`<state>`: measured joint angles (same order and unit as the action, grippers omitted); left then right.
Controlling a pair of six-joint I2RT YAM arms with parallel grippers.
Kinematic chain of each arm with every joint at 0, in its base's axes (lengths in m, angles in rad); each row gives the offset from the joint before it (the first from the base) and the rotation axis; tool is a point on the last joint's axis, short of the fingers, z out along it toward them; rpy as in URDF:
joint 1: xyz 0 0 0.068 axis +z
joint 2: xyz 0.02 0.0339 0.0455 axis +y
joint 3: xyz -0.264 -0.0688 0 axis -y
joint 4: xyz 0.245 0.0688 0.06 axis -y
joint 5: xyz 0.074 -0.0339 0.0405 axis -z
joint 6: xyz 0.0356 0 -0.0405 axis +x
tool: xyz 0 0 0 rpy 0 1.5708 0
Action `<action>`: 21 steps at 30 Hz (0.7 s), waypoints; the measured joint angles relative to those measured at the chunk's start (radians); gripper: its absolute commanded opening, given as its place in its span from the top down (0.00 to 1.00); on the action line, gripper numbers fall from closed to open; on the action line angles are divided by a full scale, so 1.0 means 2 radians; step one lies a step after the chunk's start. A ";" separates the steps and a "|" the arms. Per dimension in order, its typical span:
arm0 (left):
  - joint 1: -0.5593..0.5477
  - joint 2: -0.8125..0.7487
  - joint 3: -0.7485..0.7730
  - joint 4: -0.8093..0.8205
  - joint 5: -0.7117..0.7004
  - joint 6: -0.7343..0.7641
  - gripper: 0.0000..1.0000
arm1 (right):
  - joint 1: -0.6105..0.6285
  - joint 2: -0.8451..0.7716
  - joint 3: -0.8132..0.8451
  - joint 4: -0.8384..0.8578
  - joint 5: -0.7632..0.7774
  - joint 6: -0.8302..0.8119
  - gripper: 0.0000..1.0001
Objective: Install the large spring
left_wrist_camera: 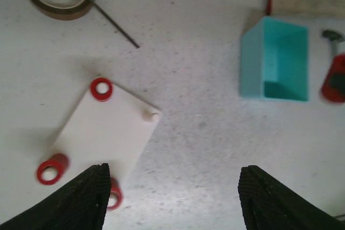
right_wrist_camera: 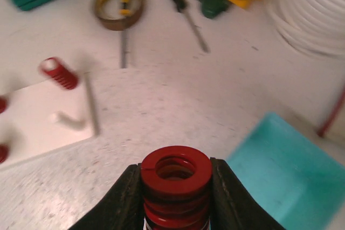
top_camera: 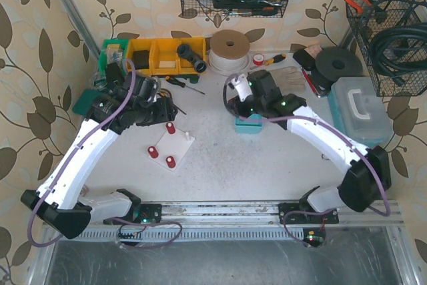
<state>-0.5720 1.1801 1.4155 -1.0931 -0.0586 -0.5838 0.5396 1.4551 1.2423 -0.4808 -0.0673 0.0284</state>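
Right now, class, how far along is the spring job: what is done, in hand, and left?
Done: three red springs sit on corner pegs of the white plate. In hand: the right pincer is shut on the large spring, off to one side of the plate; the left pincer hangs open above the plate. Left: seating that spring on the one bare peg.

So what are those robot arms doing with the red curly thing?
The right arm has its jaws shut on a big red spring, held up above the table near the teal box. The left arm hovers with jaws open by the white plate, where three red springs sit on pegs and one peg is bare.
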 measured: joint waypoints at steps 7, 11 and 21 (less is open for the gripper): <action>0.024 0.012 0.001 0.075 0.107 -0.023 0.37 | 0.061 -0.077 -0.079 0.097 -0.066 -0.071 1.00; 0.024 0.015 -0.015 0.130 0.159 -0.025 0.44 | 0.076 -0.088 -0.089 0.132 -0.098 -0.089 1.00; 0.023 0.060 -0.036 0.200 0.258 -0.020 0.43 | 0.097 -0.089 -0.094 0.180 -0.145 -0.095 1.00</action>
<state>-0.5259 1.3006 1.3441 -0.6933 0.4583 -0.6235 0.7341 1.2774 1.0538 -0.1200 -0.3569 -0.1623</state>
